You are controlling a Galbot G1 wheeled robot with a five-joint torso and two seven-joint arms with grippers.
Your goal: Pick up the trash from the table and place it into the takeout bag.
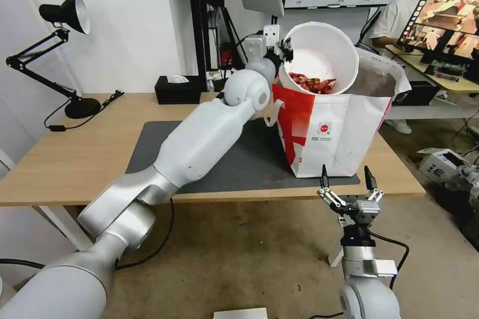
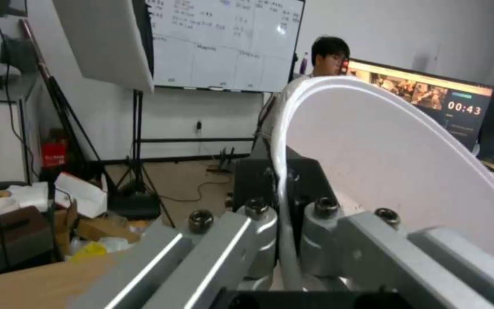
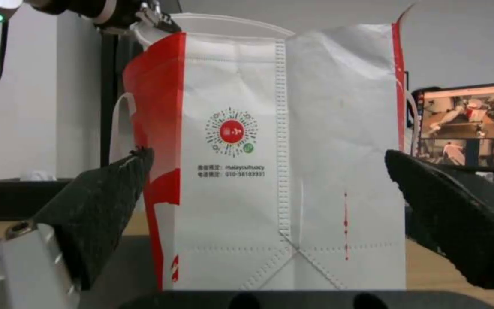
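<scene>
My left gripper point(image 1: 285, 52) is shut on the rim of a white round plastic bowl point(image 1: 319, 55), a piece of the trash, with reddish scraps point(image 1: 312, 82) inside. The bowl is tipped on its side over the open mouth of the white-and-red takeout bag point(image 1: 332, 127), which stands on the dark grey mat point(image 1: 239, 159) of the table point(image 1: 75, 159). The left wrist view has the bowl point(image 2: 401, 159) rim pinched between the fingers point(image 2: 258, 240). My right gripper point(image 1: 347, 179) hangs open just off the table's front edge, facing the bag point(image 3: 281, 180).
A black tissue box point(image 1: 177, 89) and a black desk lamp point(image 1: 65, 55) stand at the back left of the table. A paler desk with a monitor point(image 1: 446, 15) is at the right, with a person seated behind it. Boxes and clutter point(image 2: 30, 214) lie on the floor beyond.
</scene>
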